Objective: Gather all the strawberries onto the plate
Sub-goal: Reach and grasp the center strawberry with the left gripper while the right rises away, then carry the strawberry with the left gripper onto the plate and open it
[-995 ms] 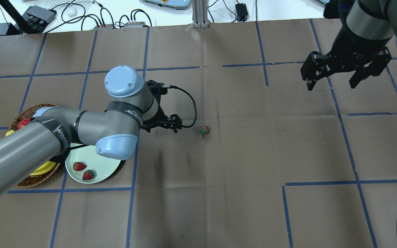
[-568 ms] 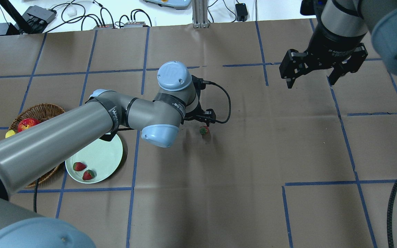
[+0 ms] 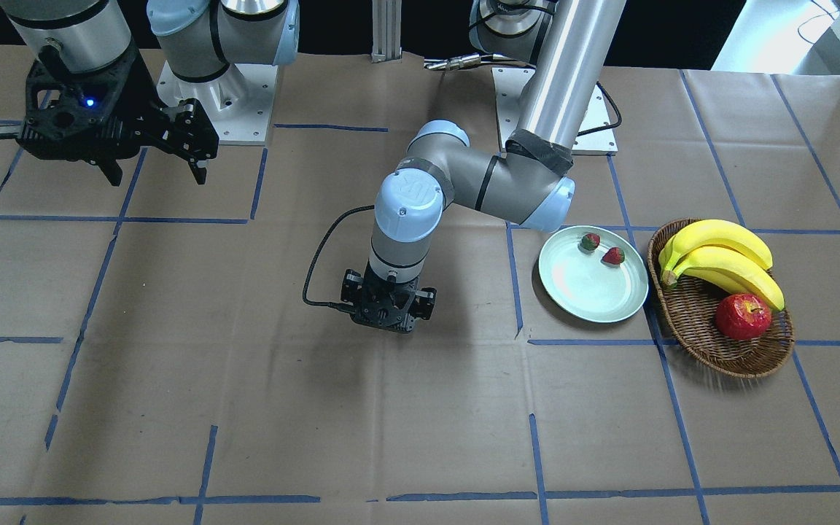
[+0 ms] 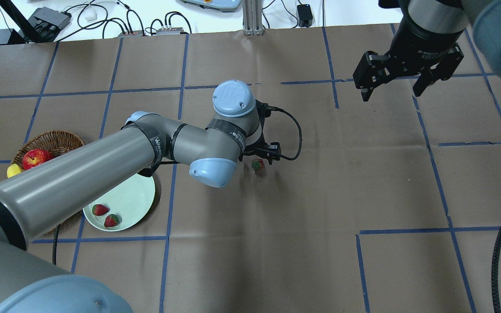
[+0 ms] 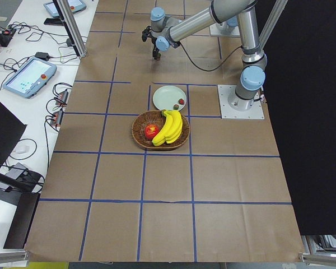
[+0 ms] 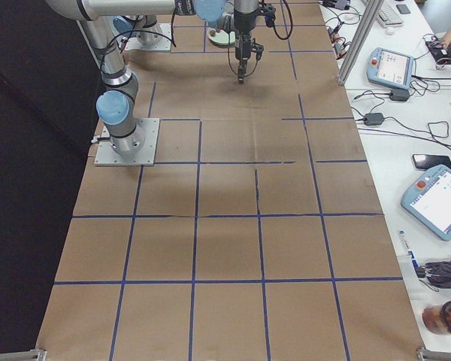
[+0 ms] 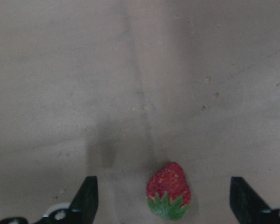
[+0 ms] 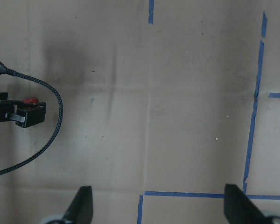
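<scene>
My left tool [image 7: 165, 199] has swung further out and now hangs over the last tiny red, green-capped strawberry [image 7: 168, 190], jaws spread wide astride it on the brown paper counter [image 4: 320, 195]. Two more lie in the round mint-green plate [image 4: 139, 193]. Closing too high could squirt the berry away.

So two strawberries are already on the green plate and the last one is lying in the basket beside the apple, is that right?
Not quite. Two strawberries are on the plate, but the last strawberry lies on the brown paper, between the fingers of the open left gripper, not in the basket. The left wrist view shows it.
</scene>
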Controlling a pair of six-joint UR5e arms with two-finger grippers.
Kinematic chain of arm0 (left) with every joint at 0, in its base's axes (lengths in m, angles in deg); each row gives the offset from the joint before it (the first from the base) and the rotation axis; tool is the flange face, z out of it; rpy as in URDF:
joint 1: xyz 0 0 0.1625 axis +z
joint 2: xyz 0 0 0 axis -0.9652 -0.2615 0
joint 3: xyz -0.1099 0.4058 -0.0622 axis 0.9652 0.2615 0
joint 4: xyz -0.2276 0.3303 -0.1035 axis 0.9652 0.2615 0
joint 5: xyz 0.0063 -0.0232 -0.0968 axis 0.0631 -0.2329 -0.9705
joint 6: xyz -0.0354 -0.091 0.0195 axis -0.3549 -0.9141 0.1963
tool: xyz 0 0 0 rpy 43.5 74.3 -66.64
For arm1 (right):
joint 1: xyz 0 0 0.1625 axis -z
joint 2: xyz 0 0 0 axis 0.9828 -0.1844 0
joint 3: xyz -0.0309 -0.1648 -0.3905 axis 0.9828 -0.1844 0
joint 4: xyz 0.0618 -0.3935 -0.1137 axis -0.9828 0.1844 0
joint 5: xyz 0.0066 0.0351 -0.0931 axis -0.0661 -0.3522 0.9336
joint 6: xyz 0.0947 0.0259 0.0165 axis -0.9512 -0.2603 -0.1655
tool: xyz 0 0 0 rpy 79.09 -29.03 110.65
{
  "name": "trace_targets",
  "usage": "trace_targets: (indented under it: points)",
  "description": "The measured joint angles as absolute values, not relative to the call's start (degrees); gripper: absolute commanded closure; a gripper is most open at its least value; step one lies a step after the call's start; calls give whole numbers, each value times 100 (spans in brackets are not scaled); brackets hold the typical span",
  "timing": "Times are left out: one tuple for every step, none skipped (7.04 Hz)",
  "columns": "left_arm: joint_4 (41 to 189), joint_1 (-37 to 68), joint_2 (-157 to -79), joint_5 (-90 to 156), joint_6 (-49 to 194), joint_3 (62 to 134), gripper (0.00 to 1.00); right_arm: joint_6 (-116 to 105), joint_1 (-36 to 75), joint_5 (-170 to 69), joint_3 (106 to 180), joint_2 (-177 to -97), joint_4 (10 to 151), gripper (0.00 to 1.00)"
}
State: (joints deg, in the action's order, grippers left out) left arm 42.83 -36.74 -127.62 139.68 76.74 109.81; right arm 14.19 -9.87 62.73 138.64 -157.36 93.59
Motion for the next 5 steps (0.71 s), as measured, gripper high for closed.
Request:
trace_targets:
  points:
    - [4286, -3670, -12779, 13963, 7673, 10981, 55, 1414, -955, 6266, 13825, -15710, 9352, 0]
    - [4287, -3658, -12779, 13963, 7675, 10976, 80, 1399, -945, 6267, 13800, -15681, 9331, 0]
    - [4287, -3634, -12776, 13962, 7679, 10974, 100, 1387, -944, 6272, 13769, -15641, 9268, 0]
    - [4287, -3612, -12767, 13958, 7681, 10972, 100, 1377, -949, 6274, 13732, -15575, 9184, 0]
    - [4288, -3604, -12751, 13959, 7682, 10971, 100, 1368, -953, 6277, 13708, -15511, 9130, 0]
